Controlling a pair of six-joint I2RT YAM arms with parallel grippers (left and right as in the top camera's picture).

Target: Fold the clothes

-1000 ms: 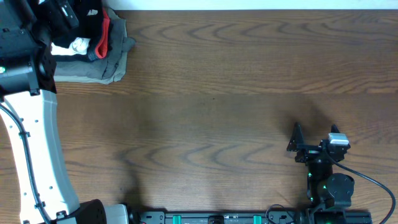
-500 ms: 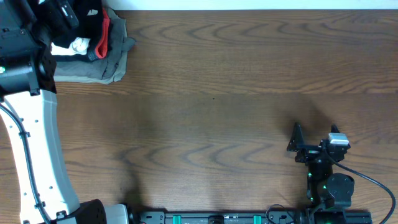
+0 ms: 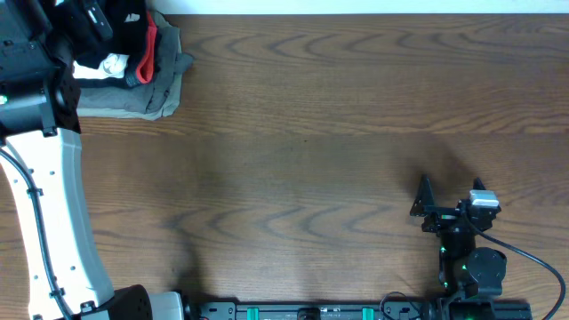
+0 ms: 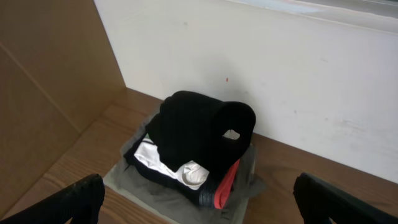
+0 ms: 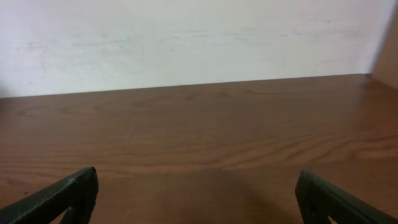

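Observation:
The black T-shirt (image 4: pixel 198 127) lies bunched on top of a pile of clothes at the table's far left corner, with a small white patch on it; it also shows in the overhead view (image 3: pixel 132 43). My left gripper (image 4: pixel 199 200) hangs above and in front of the pile, open and empty, touching nothing. In the overhead view the left arm (image 3: pixel 40 62) covers part of the pile. My right gripper (image 3: pixel 425 206) hangs above the front right of the table, open and empty, far from the clothes; it also shows in the right wrist view (image 5: pixel 199 193).
Under the black shirt lie a white garment (image 4: pixel 189 172), a red strip of fabric (image 4: pixel 227 180) and a grey-olive folded garment (image 4: pixel 155 188). A brown cardboard panel (image 4: pixel 50 93) stands left of the pile and a white wall (image 4: pixel 292 74) behind it.

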